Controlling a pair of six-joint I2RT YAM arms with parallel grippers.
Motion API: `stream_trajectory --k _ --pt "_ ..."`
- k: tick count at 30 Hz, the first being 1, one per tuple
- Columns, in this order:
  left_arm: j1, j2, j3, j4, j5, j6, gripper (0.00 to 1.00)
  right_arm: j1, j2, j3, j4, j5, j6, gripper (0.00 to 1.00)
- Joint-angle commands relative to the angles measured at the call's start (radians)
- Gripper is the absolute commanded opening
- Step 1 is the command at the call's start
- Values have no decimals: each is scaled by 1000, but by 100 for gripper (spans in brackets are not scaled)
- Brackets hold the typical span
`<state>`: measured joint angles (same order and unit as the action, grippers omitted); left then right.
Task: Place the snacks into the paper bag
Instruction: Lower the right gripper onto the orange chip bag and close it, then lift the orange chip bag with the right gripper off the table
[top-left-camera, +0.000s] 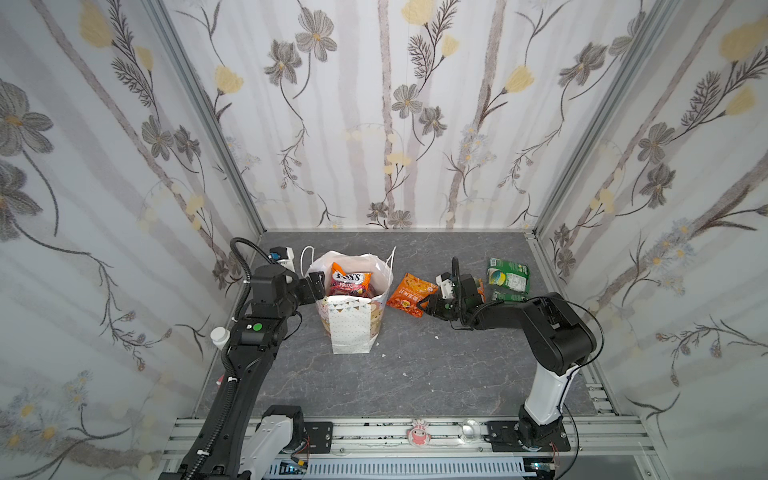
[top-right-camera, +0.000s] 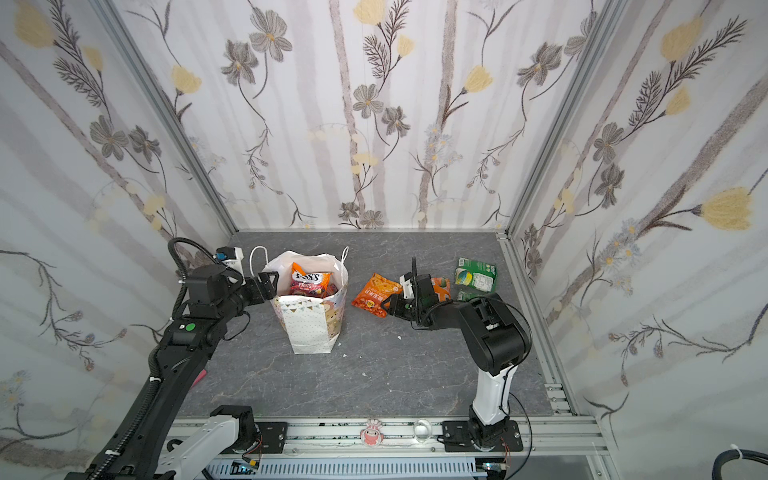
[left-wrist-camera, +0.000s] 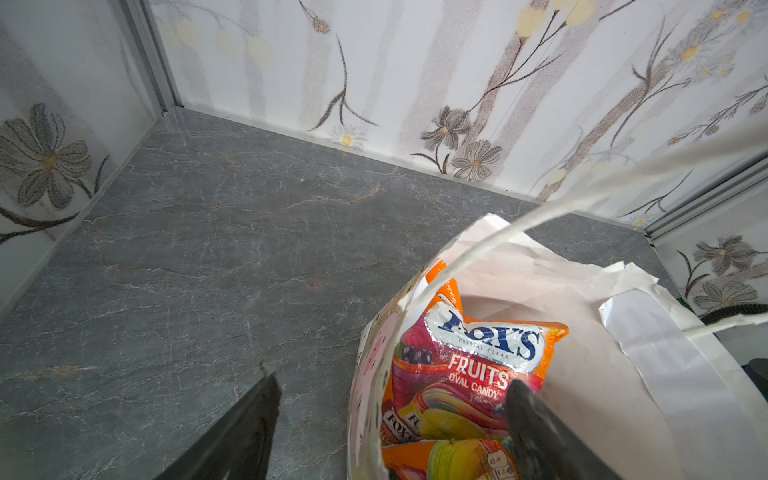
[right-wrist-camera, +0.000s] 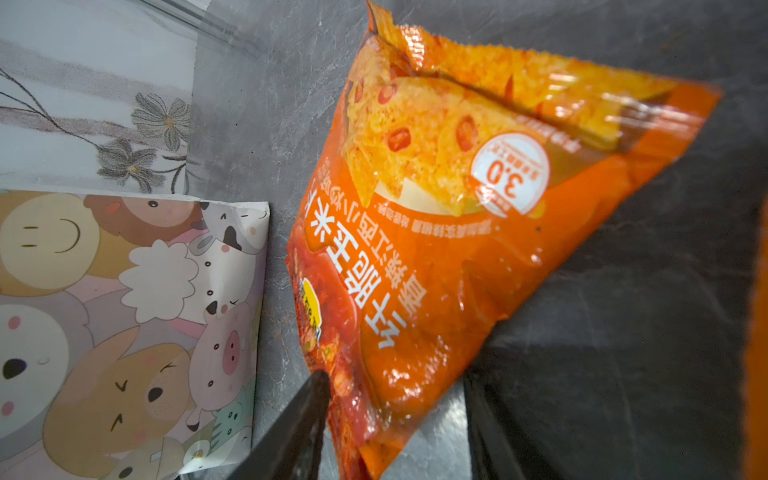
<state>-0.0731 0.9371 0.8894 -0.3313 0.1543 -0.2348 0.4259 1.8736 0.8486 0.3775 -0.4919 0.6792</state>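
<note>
Paper bag (top-left-camera: 351, 332) stands upright on the grey veined desk (top-left-camera: 415, 374). It's matte white w/ dots, mouth crumpled open, glossy FOX'S candy bag (top-left-camera: 350, 282) inside. L gripper (left-wrist-camera: 392, 380): jaws wide, straddling the bag's rim wall, one in, one out. R gripper (right-wrist-camera: 395, 380): jaws closing around a corner of the puffy, crinkly orange packet (right-wrist-camera: 457, 208) just right of the bag. Shiny green packets (top-left-camera: 508, 274) lie farther right.
</note>
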Motion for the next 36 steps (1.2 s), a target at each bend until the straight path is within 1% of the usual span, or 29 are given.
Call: stream_trajectory --k 1,4,9,11,15,17,19,26,32,36 --pt "1 -4 -1 25 4 10 85 0 15 16 -37 8 -10 52" --pt "1 -4 -1 25 6 10 85 2 29 30 -53 9 -13 48" --pt "1 -6 -1 25 1 11 85 3 54 56 -81 15 -18 35" --pt "2 -7 0 25 -2 12 85 4 61 65 -98 28 -25 28" --pt "0 -9 -1 25 -6 12 85 5 69 78 -117 36 -34 8" --pt "0 -9 -1 25 -8 12 85 5 63 77 -120 42 -35 2" --pt "1 -11 0 25 -10 13 84 4 47 72 -126 60 -38 0" --pt "0 -14 -2 26 -12 12 85 11 -72 26 -159 158 -62 0" --pt "1 -16 -1 26 -17 13 85 35 -174 19 -225 206 -94 0" --pt "1 -17 -2 25 -21 13 84 49 -268 19 -281 230 -111 0"
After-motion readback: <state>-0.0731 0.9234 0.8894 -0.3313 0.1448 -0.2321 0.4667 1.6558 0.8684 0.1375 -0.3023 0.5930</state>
